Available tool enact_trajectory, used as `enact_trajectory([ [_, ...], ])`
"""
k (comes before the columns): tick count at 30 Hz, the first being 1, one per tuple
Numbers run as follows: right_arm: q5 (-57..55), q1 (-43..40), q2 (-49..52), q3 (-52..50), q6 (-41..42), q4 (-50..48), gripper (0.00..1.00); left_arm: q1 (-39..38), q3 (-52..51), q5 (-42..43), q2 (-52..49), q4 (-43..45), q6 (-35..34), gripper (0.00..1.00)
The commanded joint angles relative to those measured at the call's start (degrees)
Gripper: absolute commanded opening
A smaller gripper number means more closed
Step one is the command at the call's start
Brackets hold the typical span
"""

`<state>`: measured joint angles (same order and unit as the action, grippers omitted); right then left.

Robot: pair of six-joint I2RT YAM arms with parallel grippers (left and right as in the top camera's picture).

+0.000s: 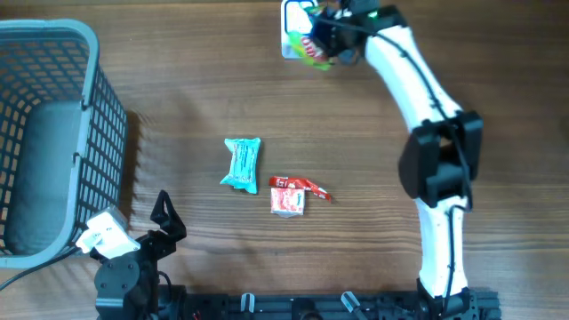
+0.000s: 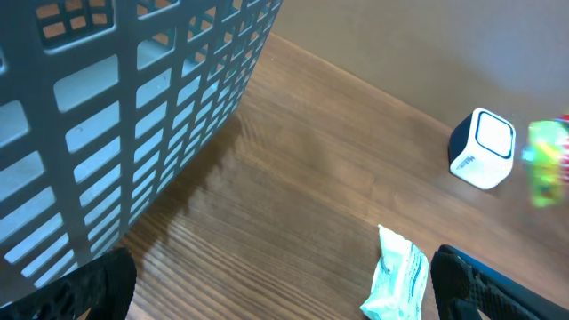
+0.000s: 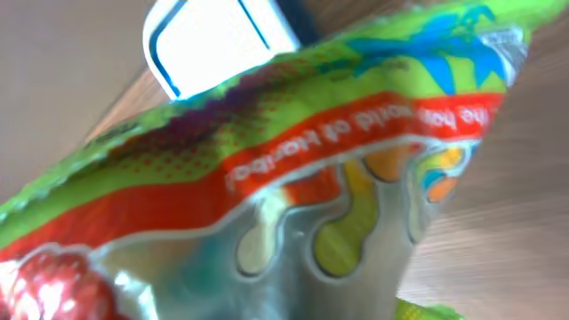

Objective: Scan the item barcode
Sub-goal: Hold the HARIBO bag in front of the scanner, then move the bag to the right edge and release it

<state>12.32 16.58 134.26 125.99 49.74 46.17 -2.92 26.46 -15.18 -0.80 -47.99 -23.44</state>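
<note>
Two arms show in the overhead view. The right arm [image 1: 413,84] stretches from its base at the near edge across the table [image 1: 178,89] to the far edge, elbow bent. The right gripper [image 1: 322,40] is clamped on a snack bag [image 1: 316,59], held right beside the white scanner [image 1: 292,27] and partly overlapping it from this angle. The left arm [image 1: 120,276] sits folded at the near left corner. The left gripper [image 1: 165,213] has its fingers spread wide around nothing and points towards the middle of the table. A grey-blue mesh basket [image 1: 84,107] stands at the left edge, just beside that arm, and only its grey floor shows inside. A teal packet [image 1: 242,164] and a red and white packet [image 1: 289,196] lie near each other mid-table, well apart from the scanner. The left wrist view has the dark fingers low at either side, wide apart, with bare wood between them. The basket's grid wall fills the upper left, the teal packet lies near the right finger, and further off the scanner stands with the bag as a green blur just beside it. In the right wrist view the bag fills nearly the whole frame. It is glossy and crinkled, green along the top with blue marks, then a red band of white lettering seen upside down, then a silvery panel with yellow and orange blobs. A corner of the scanner's white face with its blue outline peeks out behind it.
</note>
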Motion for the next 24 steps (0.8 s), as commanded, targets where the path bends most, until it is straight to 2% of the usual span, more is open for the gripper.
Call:
enact_trajectory([
  [1, -20.55, -7.80, -13.05, 2.75, -6.73, 17.25, 0.04, -0.20, -0.22, -0.55, 0.37, 0.11, 0.68, 1.00],
  [2, -29.38, -14.49, -14.49, 2.75, -6.73, 24.85, 0.05, -0.20, -0.22, -0.55, 0.37, 0.11, 0.68, 1.00],
  [4, -31.85, -21.22, -14.34, 2.10, -8.13, 27.32, 0.05, -0.20, -0.22, -0.55, 0.37, 0.11, 0.68, 1.00],
  [10, -31.32, -40.61, -8.74, -3.19, -16.94, 20.46, 0.05, -0.20, -0.22, -0.55, 0.37, 0.11, 0.68, 1.00],
  [11, -31.12, -43.19, -6.34, -3.50, -18.18, 19.50, 0.08, -0.20, -0.22, -0.55, 0.37, 0.11, 0.68, 1.00],
  [14, -31.23, -46.05, -1.79, -3.50, -22.29, 17.90, 0.18, -0.20, -0.22, -0.55, 0.37, 0.11, 0.68, 1.00],
  [17, -33.48, -48.06, 0.22, -3.50, -22.51, 17.35, 0.17, -0.20, -0.22, -0.52, 0.37, 0.11, 0.68, 1.00],
  [18, -33.92, -48.83, 0.00, -3.39, -22.60, 16.90, 0.23, -0.20, -0.22, -0.55, 0.37, 0.11, 0.68, 1.00],
  [19, -33.90, -49.29, -0.68, -3.21, -22.69, 17.11, 0.61, -0.20, -0.22, -0.55, 0.37, 0.11, 0.68, 1.00],
  [20, -33.57, -49.44, -1.51, -3.21, -22.71, 17.27, 0.76, -0.20, -0.22, -0.55, 0.37, 0.11, 0.68, 1.00],
  [22, -27.52, -49.31, -3.91, -3.21, -22.73, 17.29, 0.97, -0.20, -0.22, -0.55, 0.37, 0.11, 0.68, 1.00],
  [24, -12.46, -48.43, -7.37, -3.21, -22.73, 17.86, 0.99, -0.20, -0.22, -0.55, 0.37, 0.11, 0.68, 1.00],
])
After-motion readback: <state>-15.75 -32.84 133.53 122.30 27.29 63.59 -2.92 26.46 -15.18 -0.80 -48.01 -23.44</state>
